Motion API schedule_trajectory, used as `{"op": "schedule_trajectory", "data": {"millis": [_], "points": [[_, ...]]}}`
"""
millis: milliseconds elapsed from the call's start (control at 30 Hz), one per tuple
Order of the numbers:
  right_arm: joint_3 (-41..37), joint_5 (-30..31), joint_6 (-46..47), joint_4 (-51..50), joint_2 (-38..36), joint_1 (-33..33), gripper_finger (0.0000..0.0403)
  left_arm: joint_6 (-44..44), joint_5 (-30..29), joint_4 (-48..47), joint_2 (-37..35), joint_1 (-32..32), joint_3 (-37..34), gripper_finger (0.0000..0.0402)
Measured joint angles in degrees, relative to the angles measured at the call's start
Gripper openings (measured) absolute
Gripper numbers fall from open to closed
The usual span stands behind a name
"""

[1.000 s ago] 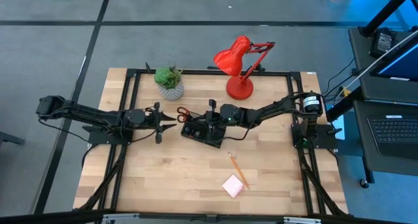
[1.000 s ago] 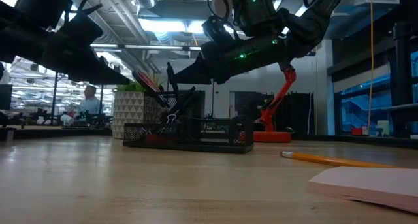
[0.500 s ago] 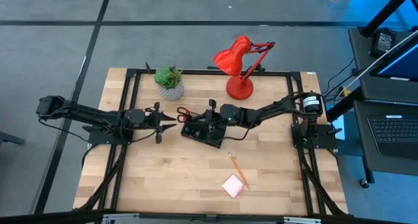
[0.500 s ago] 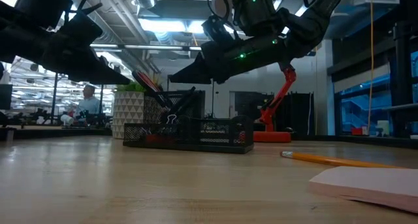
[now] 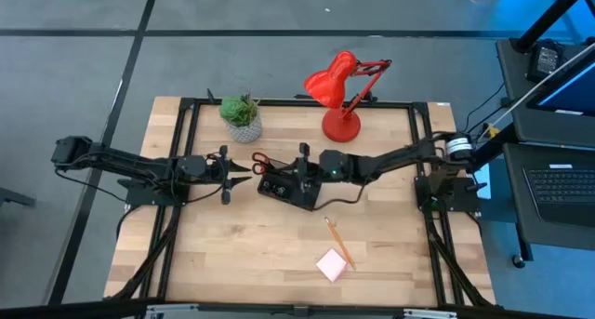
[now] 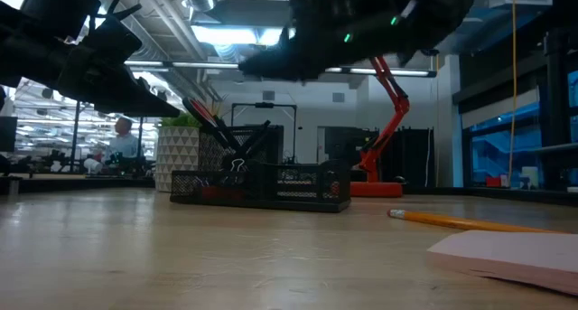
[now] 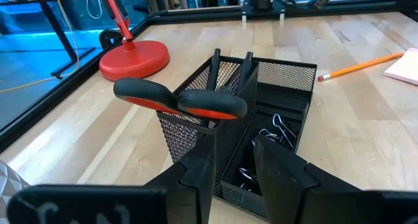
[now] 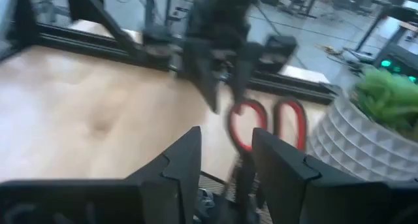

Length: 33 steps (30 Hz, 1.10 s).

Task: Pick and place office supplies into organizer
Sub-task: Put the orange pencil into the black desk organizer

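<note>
Wooden table [image 5: 232, 254] lies bare around organizer [image 5: 288, 191].

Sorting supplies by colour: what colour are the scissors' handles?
Red; the scissors show best in the left wrist view.

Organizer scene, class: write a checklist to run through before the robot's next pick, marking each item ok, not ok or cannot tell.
1. Scissors standing in the organizer: ok.
2. Right tool open, holding nothing: ok.
3. Left tool empty: ok.
4. Pencil lying unobstructed on the table: ok.
5. Sticky pad lying unobstructed: ok.
6. Eraser already stowed: cannot tell.
</note>
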Motion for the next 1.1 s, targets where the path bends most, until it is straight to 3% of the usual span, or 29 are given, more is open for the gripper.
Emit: {"op": "schedule_trajectory", "data": {"millis": [333, 600, 900, 1100], "points": [[0.02, -0.17, 7.86, -16.58, -8.85, 8.80, 0.0140, 0.00, 0.07, -0.03, 0.02, 0.00, 0.00, 0.0100], [0.02, -0.13, 22.95, -26.61, -12.29, 14.05, 0.0140, 0.00, 0.14, -0.02, 0.02, -0.01, 0.00, 0.0100], [0.04, -0.08, 47.63, -47.79, -12.57, 14.87, 0.0118, 0.01, 0.15, 0.02, 0.02, 0.00, 0.00, 0.0100], [0.00, -0.08, 53.77, -53.76, -12.56, 14.67, 0.0099, 0.04, 0.10, 0.04, 0.02, 0.00, 0.00, 0.0100]]}}
